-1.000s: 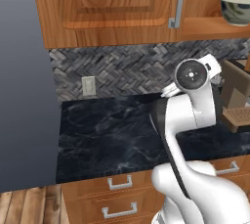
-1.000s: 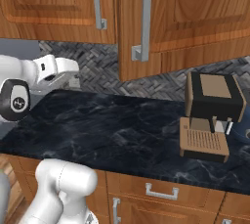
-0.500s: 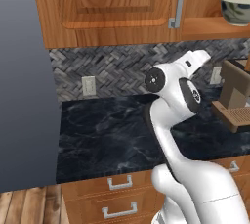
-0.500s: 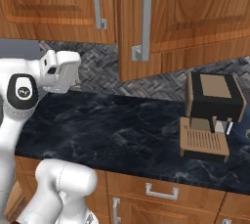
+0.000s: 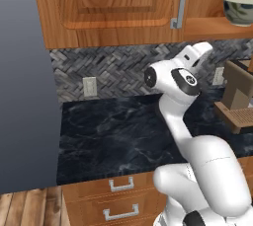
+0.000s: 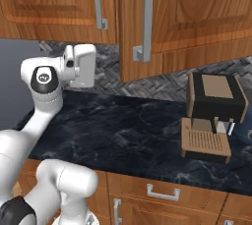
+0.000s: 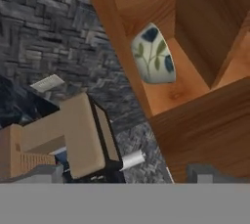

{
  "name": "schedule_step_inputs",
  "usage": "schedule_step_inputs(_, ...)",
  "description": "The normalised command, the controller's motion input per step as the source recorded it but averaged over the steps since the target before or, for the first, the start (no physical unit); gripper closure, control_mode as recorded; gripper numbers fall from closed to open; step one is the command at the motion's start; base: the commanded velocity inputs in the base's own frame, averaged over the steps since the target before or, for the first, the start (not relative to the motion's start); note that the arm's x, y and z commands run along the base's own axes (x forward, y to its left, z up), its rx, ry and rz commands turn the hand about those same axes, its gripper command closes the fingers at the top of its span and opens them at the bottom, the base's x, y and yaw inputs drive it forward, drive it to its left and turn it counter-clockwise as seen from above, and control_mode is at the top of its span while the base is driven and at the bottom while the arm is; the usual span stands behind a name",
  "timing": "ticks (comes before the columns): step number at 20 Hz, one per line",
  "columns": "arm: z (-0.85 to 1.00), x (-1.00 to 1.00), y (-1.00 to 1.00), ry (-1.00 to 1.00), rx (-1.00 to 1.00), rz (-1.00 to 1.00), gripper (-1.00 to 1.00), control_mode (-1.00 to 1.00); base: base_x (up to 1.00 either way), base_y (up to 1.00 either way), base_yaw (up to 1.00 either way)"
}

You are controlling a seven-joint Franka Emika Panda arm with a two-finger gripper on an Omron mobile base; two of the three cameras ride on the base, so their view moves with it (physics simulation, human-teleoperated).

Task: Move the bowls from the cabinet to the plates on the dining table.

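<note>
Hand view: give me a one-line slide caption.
Open gripper looks up at a leaf-patterned bowl on the cabinet shelf, coffee machine below.

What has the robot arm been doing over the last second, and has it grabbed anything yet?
The arm has swung upward: its gripper rose from beside the coffee machine toward the open cabinet shelf, and now aims at the bowl there. It has grabbed nothing; the jaws stay open and empty. The bowl, coffee machine and counter have not moved.
</note>
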Motion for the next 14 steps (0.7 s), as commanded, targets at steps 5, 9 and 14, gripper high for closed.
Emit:
schedule_step_inputs(5, 0.19, 0.46, -0.37, 0.00, -0.09, -0.17, -1.00, -1.00, 0.00, 0.00, 0.00)
schedule_step_inputs(9, 0.21, 0.38, -0.39, 0.00, -0.08, -0.17, -1.00, -1.00, 0.00, 0.00, 0.00)
schedule_step_inputs(14, 0.15, 0.25, -0.45, 0.00, -0.07, -0.17, -1.00, -1.00, 0.00, 0.00, 0.00)
